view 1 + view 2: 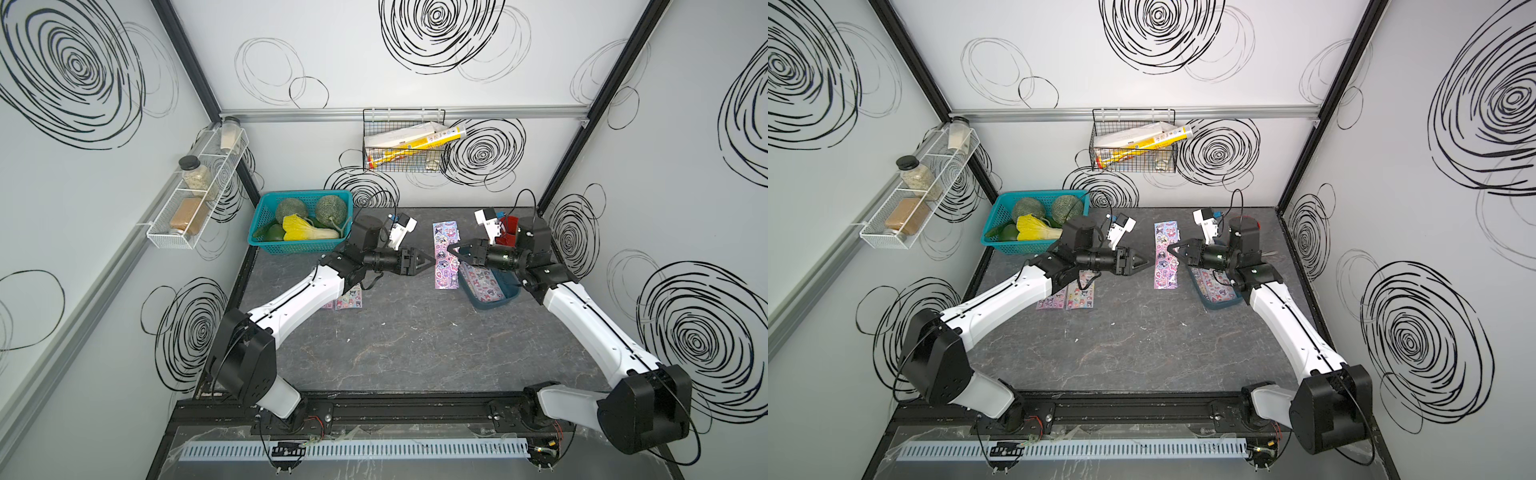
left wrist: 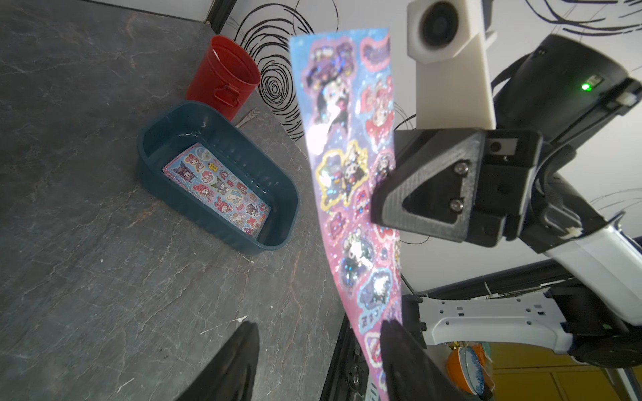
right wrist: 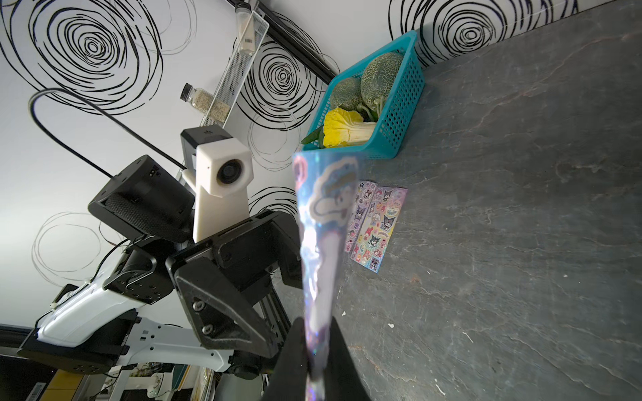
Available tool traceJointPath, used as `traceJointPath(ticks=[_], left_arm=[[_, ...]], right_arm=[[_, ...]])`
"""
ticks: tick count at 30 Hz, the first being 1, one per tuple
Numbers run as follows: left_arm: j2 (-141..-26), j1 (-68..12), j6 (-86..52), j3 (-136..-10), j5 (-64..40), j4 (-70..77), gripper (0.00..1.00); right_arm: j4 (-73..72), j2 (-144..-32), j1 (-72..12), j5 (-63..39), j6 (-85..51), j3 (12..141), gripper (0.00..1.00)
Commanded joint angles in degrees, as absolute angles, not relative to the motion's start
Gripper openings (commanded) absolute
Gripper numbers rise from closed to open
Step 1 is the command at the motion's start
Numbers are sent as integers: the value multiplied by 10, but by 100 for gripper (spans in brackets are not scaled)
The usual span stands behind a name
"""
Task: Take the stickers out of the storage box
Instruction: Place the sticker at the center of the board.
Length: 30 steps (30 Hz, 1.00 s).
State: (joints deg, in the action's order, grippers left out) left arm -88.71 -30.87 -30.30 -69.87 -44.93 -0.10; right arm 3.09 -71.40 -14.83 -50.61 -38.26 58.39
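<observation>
Inward, tip to tip: right end effector point(image 1: 451, 249) pinching a raised sticker sheet point(image 1: 445, 271), left end effector point(image 1: 431, 262) agape.

One lilac sticker sheet point(image 1: 444, 235) hangs midair; more stickers point(image 2: 217, 189) lie flat in the teal storage box point(image 2: 222, 227).

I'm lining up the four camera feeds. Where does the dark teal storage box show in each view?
In a top view: storage box right of centre, in the middle band.
In a top view: same spot, right of centre.
Left wrist: whole box, left of centre, stickers inside.
Right wrist: not in it.
Shared landmark: the raised sticker sheet, visible in all four views, including the right wrist.
</observation>
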Motion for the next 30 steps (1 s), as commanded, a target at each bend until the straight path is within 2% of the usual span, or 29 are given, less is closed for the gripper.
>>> traceJointPath(ticks=[1,8,19,25,28,30], left_arm=[[-882,-314,-316,-701,-471,48,56],[-885,-313,-317,-702,-475,53,47],[-886,-311,-314,-703,-470,45,48],[-879,-307,-313,-698,-462,43,51],[-875,-300,-332,-689,-473,67,49],[-868,-298,-356,-675,-485,103,43]], right_arm=[[7,-728,-161,-509,-387,590,13],[-25,-746,-180,-504,-409,590,13],[-89,-745,-197,-518,-454,583,13],[-80,-744,-200,-512,-448,585,13],[-82,-746,-200,-510,-449,585,13],[-88,-749,-202,-511,-452,581,13]])
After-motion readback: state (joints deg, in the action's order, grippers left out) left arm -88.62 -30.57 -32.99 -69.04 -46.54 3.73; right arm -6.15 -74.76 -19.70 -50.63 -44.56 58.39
